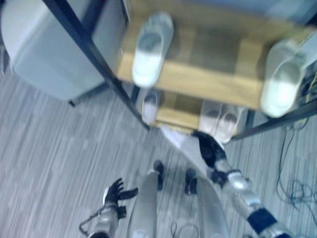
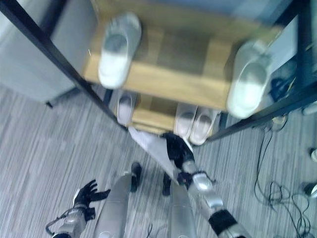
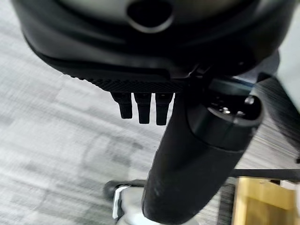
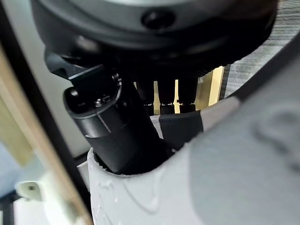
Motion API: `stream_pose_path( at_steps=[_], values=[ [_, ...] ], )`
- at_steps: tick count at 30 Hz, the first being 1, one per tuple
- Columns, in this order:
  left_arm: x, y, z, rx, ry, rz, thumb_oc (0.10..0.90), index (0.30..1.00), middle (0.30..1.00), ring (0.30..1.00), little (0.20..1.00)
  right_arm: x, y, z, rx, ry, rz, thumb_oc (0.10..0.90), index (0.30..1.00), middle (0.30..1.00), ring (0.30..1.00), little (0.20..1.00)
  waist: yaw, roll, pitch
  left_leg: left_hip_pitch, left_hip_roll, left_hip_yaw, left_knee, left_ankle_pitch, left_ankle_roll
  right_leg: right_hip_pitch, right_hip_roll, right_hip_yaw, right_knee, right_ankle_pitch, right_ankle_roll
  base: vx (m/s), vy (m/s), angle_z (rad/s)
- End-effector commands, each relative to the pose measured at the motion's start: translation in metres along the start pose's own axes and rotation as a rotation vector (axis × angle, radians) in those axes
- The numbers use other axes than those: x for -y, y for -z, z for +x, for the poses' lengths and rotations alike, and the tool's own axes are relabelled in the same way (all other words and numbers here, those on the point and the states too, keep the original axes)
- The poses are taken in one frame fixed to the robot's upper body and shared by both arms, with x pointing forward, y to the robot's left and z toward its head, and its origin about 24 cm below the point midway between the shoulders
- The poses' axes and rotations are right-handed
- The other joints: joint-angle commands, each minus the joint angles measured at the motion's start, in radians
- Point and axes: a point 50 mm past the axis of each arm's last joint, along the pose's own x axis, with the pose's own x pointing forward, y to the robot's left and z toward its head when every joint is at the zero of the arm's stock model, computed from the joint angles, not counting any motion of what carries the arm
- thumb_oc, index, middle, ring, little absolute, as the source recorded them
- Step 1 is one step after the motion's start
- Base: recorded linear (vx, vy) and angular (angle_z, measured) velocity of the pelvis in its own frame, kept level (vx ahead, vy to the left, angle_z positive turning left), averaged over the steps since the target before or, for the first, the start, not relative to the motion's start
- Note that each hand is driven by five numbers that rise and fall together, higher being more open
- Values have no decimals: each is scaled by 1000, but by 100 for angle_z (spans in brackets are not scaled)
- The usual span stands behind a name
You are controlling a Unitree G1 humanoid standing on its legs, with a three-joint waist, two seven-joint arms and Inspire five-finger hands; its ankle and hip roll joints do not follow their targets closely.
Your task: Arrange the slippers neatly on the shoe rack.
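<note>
White fabric slipper (image 1: 179, 143) hangs gripped in the right hand (image 1: 208, 148), thumb inside its opening and fingers (image 4: 167, 96) curled over the outside, just before the wooden shoe rack's (image 1: 198, 79) lower front edge. Left hand (image 1: 116, 191) hovers splayed, empty, above grey carpet (image 1: 49, 148).

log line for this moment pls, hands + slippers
right hand: shut on slipper, near lower shelf | left hand: open, idle above floor | top shelf: two slippers
</note>
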Motion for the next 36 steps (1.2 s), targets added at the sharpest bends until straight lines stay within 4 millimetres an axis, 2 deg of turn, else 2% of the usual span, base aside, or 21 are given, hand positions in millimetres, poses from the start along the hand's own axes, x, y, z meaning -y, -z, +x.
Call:
stream_pose_path(
  at_steps=[1, 4, 6, 7, 8, 9, 10, 11, 12, 13, 14, 15, 16, 17, 18, 19, 20, 22, 26, 28, 36],
  values=[
    [5, -14, -2, 102, -14, -76, 800, 900, 900, 900, 900, -18, -65, 13, 362, 0, -42, 400, 300, 300, 300, 300, 8, 36, -96, -74, -38, -71, 73, -92, 33, -84, -18, 59, -18, -51, 54, -75, 0, 3],
    [10, -18, -3, 122, -1, -93, 800, 900, 900, 900, 900, -19, -83, 22, 441, 40, -45, 400, 300, 300, 300, 300, 18, 41, -88, -147, -46, -76, 131, -111, 43, -157, -16, 64, 37, -67, 54, -6, -5, -4],
    [14, -28, -6, 179, 8, -121, 800, 900, 900, 900, 900, -16, -121, 31, 590, 114, -68, 400, 300, 300, 300, 300, 31, 52, -67, -268, -57, -85, 247, -155, 53, -280, -19, 83, 158, -106, 38, -10, -13, 10],
    [12, -31, -6, 196, -2, -131, 800, 900, 900, 900, 900, -15, -130, 32, 624, 127, -82, 400, 300, 300, 300, 300, 33, 54, -64, -299, -57, -86, 278, -165, 51, -310, -22, 84, 195, -116, 35, 7, -11, 4],
    [12, -31, -6, 196, -2, -131, 800, 900, 900, 900, 900, -15, -130, 32, 624, 127, -82, 400, 300, 300, 300, 300, 33, 53, -67, -304, -57, -86, 282, -167, 51, -315, -22, 84, 199, -117, 35, 0, 0, 0],
    [10, -35, -7, 216, -10, -138, 800, 900, 900, 900, 900, -16, -144, 33, 669, 130, -118, 400, 300, 300, 300, 300, 35, 55, -60, -329, -53, -87, 311, -181, 53, -343, -21, 88, 232, -129, 34, 25, 3, 5],
    [8, -44, -8, 258, -22, -152, 800, 900, 900, 900, 900, -17, -163, 33, 738, 138, -157, 400, 300, 300, 300, 300, 39, 56, -50, -385, -56, -84, 396, -214, 62, -398, -13, 92, 308, -150, 27, 0, 0, 0],
    [8, -44, -8, 258, -22, -152, 800, 900, 900, 900, 900, -17, -163, 33, 739, 138, -157, 400, 300, 300, 300, 300, 40, 56, -52, -390, -56, -84, 401, -216, 62, -403, -12, 92, 312, -152, 27, 42, -10, -6],
    [3, -52, -8, 297, -60, -170, 800, 900, 900, 900, 900, -24, -187, 35, 826, 132, -161, 400, 300, 300, 300, 300, 48, 59, -38, -454, -55, -85, 496, -248, 73, -462, -4, 93, 391, -170, 21, 31, -7, -9],
    [3, -52, -8, 297, -60, -171, 800, 900, 900, 900, 900, -25, -188, 35, 827, 131, -161, 400, 300, 300, 300, 300, 49, 58, -40, -460, -54, -85, 502, -251, 73, -469, -3, 93, 396, -173, 21, 84, -56, -13],
    [-15, -63, -6, 333, -166, -235, 800, 900, 900, 900, 900, -34, -224, 34, 952, 131, -229, 400, 300, 300, 300, 300, 56, 57, -19, -573, -55, -90, 676, -295, 82, -573, 6, 87, 549, -217, -1, 69, -48, -9],
    [-15, -63, -6, 333, -166, -235, 800, 900, 900, 900, 900, -34, -224, 35, 952, 131, -229, 400, 300, 300, 300, 300, 56, 57, -20, -575, -55, -90, 678, -296, 82, -575, 6, 87, 550, -218, -1, 92, -56, -11],
    [-22, -63, -5, 331, -200, -266, 800, 900, 900, 900, 900, -38, -238, 34, 994, 128, -253, 400, 300, 300, 300, 300, 61, 56, -17, -607, -60, -97, 729, -315, 84, -608, 11, 87, 602, -237, -7, 89, -5, -3],
    [-37, -66, -4, 335, -262, -306, 800, 900, 900, 900, 900, -51, -262, 35, 1066, 100, -283, 400, 300, 300, 300, 300, 70, 55, -8, -668, -58, -101, 844, -359, 96, -663, 19, 93, 702, -264, -20, 92, -5, -1],
    [-37, -66, -4, 336, -262, -307, 800, 900, 900, 900, 900, -51, -263, 35, 1067, 98, -283, 400, 300, 300, 300, 300, 69, 55, -10, -675, -58, -101, 847, -359, 96, -670, 20, 93, 705, -264, -20, 130, -4, -2],
    [-51, -66, -2, 331, -335, -333, 800, 900, 900, 900, 900, -65, -286, 34, 1134, 72, -321, 400, 300, 300, 300, 300, 79, 46, 27, -684, -51, -97, 948, -411, 100, -690, 32, 96, 802, -290, -24, 73, -6, -20],
    [-51, -67, -2, 333, -334, -335, 800, 900, 900, 900, 900, -66, -287, 34, 1136, 71, -321, 400, 300, 300, 300, 300, 78, 46, 31, -684, -51, -96, 950, -411, 101, -690, 32, 97, 803, -290, -24, 96, 2, -26],
    [-65, -68, 0, 325, -406, -394, 800, 900, 900, 900, 900, -83, -307, 33, 1192, 33, -320, 400, 300, 300, 300, 300, 86, 41, 84, -685, -48, -104, 1070, -483, 109, -705, 39, 118, 928, -341, -40, 133, 19, -22],
    [-76, -61, -1, 302, -455, -426, 800, 900, 900, 900, 900, -85, -313, 31, 1206, 21, -345, 400, 300, 300, 300, 300, 86, 28, 85, -685, -58, -110, 1161, -534, 104, -707, 41, 133, 1019, -377, -45, 94, -5, -7],
    [-77, -53, -2, 274, -456, -397, 800, 900, 900, 900, 900, -88, -318, 29, 1208, -4, -347, 400, 300, 300, 300, 300, 86, 17, 85, -685, -63, -116, 1247, -578, 100, -713, 42, 157, 1121, -410, -53, 110, -15, 4],
    [-82, -44, -2, 232, -458, -382, 800, 900, 900, 900, 900, -87, -342, 52, 1131, 71, -432, 400, 300, 300, 300, 300, 96, -5, 85, -685, -56, -115, 1353, -634, 87, -717, 22, 181, 1245, -455, -72, 40, 13, 4]
  ],
)
